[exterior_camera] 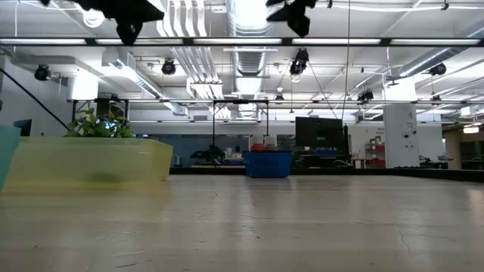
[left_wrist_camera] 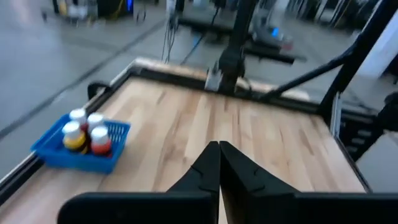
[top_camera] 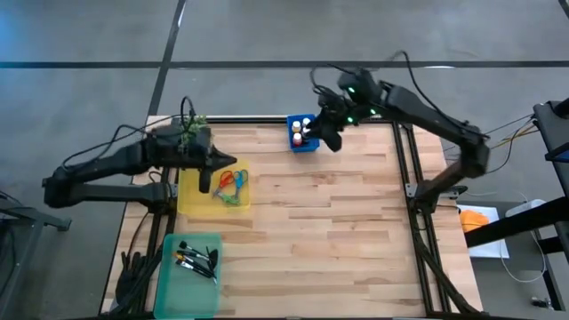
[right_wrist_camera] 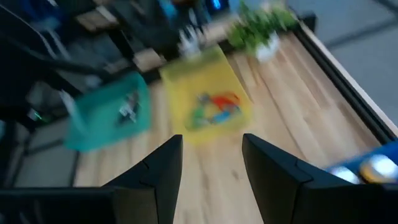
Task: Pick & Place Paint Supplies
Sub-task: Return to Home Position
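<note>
Bin hugs far table edge, right gripper beside.

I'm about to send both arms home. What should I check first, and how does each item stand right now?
1. Right gripper empty, fingers open: ok.
2. Left gripper empty, fingers shut: ok.
3. Paint bottles standing in the blue bin: ok.
4. Scissors inside the yellow bin: ok.
5. Brushes inside the teal bin: ok.
6. Both grippers lifted well above the bins in the low view: ok.
</note>
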`<state>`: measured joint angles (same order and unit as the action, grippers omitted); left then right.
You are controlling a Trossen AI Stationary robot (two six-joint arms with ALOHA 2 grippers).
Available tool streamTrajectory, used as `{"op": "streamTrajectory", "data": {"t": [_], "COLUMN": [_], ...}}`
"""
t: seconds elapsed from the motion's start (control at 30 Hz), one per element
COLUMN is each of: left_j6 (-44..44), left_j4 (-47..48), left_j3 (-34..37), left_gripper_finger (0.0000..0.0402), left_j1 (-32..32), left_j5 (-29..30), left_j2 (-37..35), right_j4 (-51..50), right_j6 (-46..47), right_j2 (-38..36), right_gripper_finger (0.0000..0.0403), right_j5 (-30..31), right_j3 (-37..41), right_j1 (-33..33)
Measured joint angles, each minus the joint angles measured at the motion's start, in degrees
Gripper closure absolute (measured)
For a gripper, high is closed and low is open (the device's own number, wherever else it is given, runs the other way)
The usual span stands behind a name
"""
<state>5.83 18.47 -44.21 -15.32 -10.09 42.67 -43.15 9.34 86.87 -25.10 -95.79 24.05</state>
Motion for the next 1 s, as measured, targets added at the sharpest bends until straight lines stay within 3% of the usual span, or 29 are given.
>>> {"op": "streamTrajectory", "data": {"t": [0.13, 0.23, 0.5, 0.87, 1.0], "left_j6": [0.5, 2.2, 3.3, 2.3, 4.4], "left_j4": [-15.3, -19.8, -20.0, -13.5, -16.9], "left_j3": [12.7, 19.8, 29.8, 39.8, 42.6], "left_gripper_finger": [0.0397, 0.0398, 0.0399, 0.0400, 0.0400], "left_j1": [0.4, 0.4, 1.4, 1.9, 2.0], "left_j5": [-0.2, 1.6, 4.0, 5.7, 6.2], "left_j2": [-4.6, -8.2, -21.3, -42.4, -42.1], "right_j4": [11.7, 15.1, 20.2, 21.5, 22.0], "right_j6": [6.9, 10.5, 17.7, 20.5, 21.0], "right_j2": [-7.7, -12.2, -19.1, -20.1, -20.1], "right_gripper_finger": [0.0236, 0.0236, 0.0236, 0.0236, 0.0236], "right_j5": [3.1, 8.7, 17.5, 24.0, 25.3], "right_j3": [10.0, 15.1, 21.3, 18.5, 18.2], "right_j1": [-3.7, -6.7, -13.7, -17.5, -17.9]}}
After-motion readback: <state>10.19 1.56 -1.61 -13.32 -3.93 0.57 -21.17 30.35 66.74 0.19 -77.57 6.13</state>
